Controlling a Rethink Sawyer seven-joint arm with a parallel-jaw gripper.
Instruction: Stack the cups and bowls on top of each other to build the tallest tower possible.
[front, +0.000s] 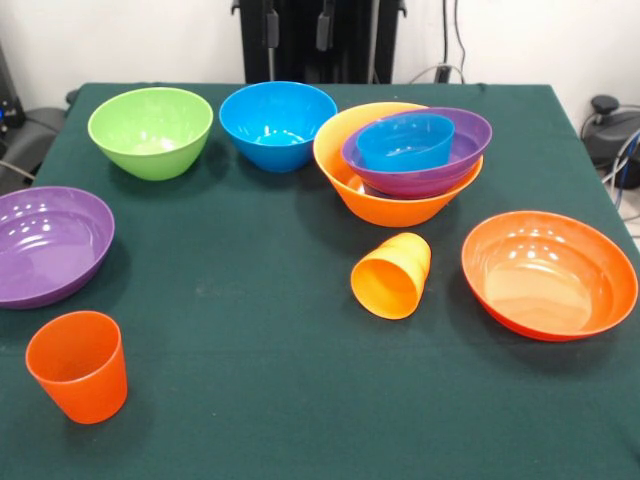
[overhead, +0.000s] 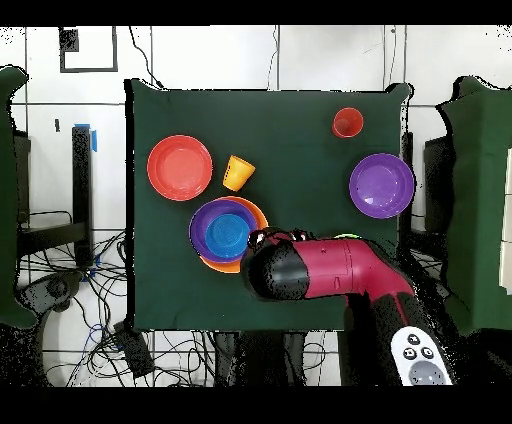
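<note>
- A dark green desk (front: 270, 400) carries scattered plastic bowls and two cups, seen from the front and from overhead.
- In the front view, a large yellow-orange bowl (front: 385, 205) sits toward 1 o'clock from the desk's middle. A purple bowl (front: 455, 160) rests tilted inside it, and a small blue bowl (front: 405, 142) sits inside the purple one. This nest is the only stack.
- A medium blue bowl (front: 277, 125) stands upright at 12 o'clock, just beside the stack and not touching it.
- A lime green bowl (front: 151, 132) stands upright at 11 o'clock, near the blue one.
- A second purple bowl (front: 50, 245) lies at 9 o'clock, at the desk's edge.
- A wide red-orange bowl (front: 548, 275) sits at 3 o'clock, upright and alone.
- A yellow-orange cup (front: 392, 275) lies on its side near the middle, its open mouth facing toward 7 o'clock, between the stack and the red-orange bowl.
- A red-orange cup (front: 78, 366) stands upright at 8 o'clock, well apart from the stack.
- In the overhead view, the red and black arm (overhead: 330, 270) reaches in from 5 o'clock, its black end beside the stack and hiding the desk below it.
- The jaws themselves are open and hold nothing.
</note>
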